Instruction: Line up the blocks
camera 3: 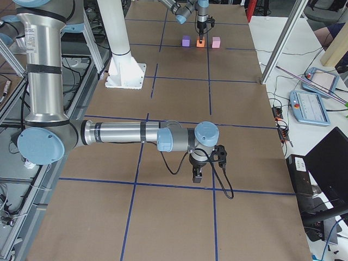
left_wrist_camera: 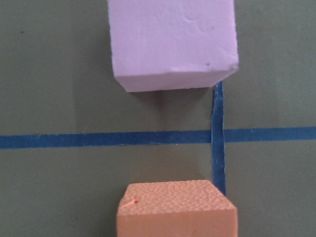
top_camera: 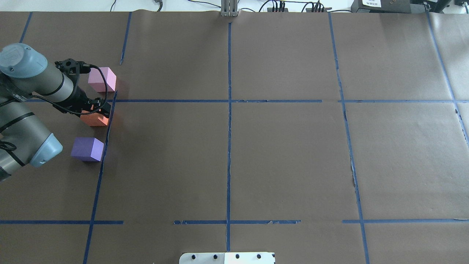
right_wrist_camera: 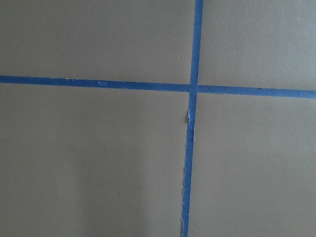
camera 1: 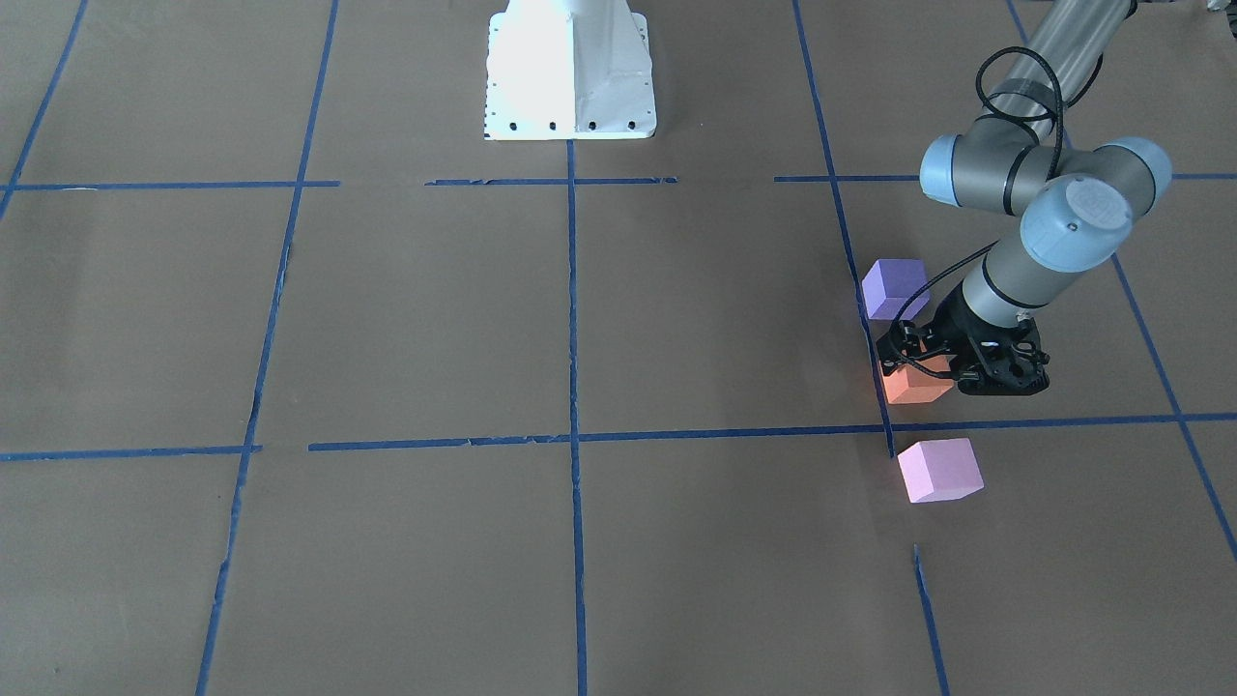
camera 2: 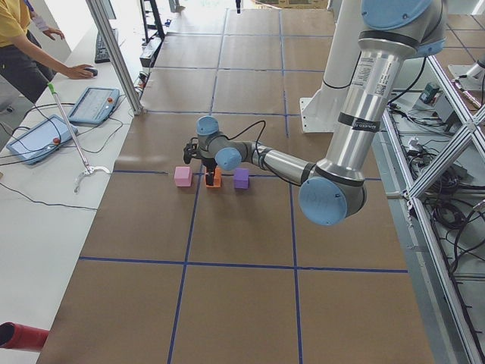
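Front-facing: brown paper table (camera 1: 435, 319), blue tape grid (camera 1: 573, 319), white robot base (camera 1: 570, 68) at top. Left gripper (camera 1: 920, 370) straddled orange block (camera 1: 913, 390), which sat between purple block (camera 1: 894, 287) and pink block (camera 1: 939, 470), all beside one tape line; clamped or loose, could not tell.
Overhead: cables (top_camera: 278, 5) ran along far edge.
Left side: operator (camera 2: 19, 53) stood at side bench, tablets (camera 2: 95, 105) nearby.
Right side: right gripper (camera 3: 198, 175) hung over paper near tape crossing; empty, jaw opening unreadable.
Left wrist: pink lay beyond orange.
Right wrist: tape crossing.

Three blocks in all, one orange block (camera 1: 916, 385), one purple block (camera 1: 895, 287), one pink block (camera 1: 939, 470), two robot arms, the left arm (camera 1: 1044, 193) and the right arm (camera 3: 125, 133), one white base (camera 1: 570, 72), one person (camera 2: 19, 45) at the side
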Controlling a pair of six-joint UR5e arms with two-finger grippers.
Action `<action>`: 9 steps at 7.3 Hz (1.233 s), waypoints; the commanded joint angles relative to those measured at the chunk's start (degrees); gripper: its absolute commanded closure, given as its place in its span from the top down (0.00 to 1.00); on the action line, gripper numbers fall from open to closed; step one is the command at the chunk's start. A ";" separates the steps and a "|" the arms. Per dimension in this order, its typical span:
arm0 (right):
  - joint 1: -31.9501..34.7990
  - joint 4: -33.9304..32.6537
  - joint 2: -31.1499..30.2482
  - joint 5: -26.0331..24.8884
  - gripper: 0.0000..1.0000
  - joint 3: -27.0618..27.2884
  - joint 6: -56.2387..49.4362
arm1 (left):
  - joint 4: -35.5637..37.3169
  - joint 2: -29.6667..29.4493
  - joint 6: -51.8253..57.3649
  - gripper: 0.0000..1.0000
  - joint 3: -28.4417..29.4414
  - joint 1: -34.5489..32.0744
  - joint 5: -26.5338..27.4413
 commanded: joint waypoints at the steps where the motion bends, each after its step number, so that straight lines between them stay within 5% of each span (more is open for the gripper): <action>1: 0.00 0.00 0.00 0.00 1.00 0.00 0.00 | 5.43 0.95 0.82 1.00 -9.17 -7.76 -0.51; 4: 0.00 0.00 0.00 0.00 1.00 0.00 0.00 | 13.02 0.61 5.27 1.00 -14.58 -13.39 -3.32; 6: 0.00 0.00 0.00 0.00 1.00 0.00 0.00 | 19.23 0.61 31.38 1.00 -9.86 -22.93 -4.11; 7: 0.00 -0.09 0.00 0.00 1.00 0.00 0.00 | 22.06 0.78 44.20 1.00 -6.79 -28.65 -8.55; 9: 0.00 -0.09 0.00 0.00 1.00 0.00 0.00 | 23.23 3.66 51.26 1.00 -3.95 -32.56 -9.91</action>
